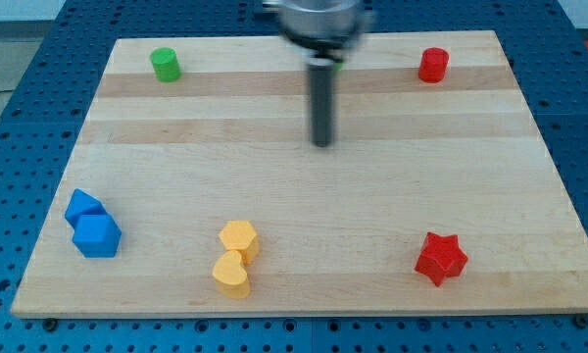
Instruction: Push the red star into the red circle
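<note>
The red star (440, 258) lies near the view's bottom right of the wooden board (304, 176). The red circle (433, 65), a short red cylinder, stands near the view's top right. My tip (321, 144) is on the board a little above its middle, well up and to the left of the red star and down and to the left of the red circle. It touches no block.
A green cylinder (165, 65) stands at the top left. A small green bit shows behind the rod (339, 65). Two blue blocks (83, 208) (97, 236) touch at the bottom left. Two yellow blocks (239, 239) (231, 275) touch at the bottom centre.
</note>
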You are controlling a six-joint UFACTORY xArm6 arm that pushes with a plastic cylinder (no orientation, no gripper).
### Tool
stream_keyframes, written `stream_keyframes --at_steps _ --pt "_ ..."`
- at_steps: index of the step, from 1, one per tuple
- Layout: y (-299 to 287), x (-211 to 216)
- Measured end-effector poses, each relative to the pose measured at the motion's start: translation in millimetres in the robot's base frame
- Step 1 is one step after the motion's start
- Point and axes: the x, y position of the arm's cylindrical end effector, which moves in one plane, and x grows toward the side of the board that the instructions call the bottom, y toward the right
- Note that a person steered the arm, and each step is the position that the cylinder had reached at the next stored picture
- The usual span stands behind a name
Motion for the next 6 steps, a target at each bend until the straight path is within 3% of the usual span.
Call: stream_keyframes --at_steps 2,3,4,5,6 --pt "108 118" --pt "109 191" --pt "68 185" --pt "65 140" --pt "120 102"
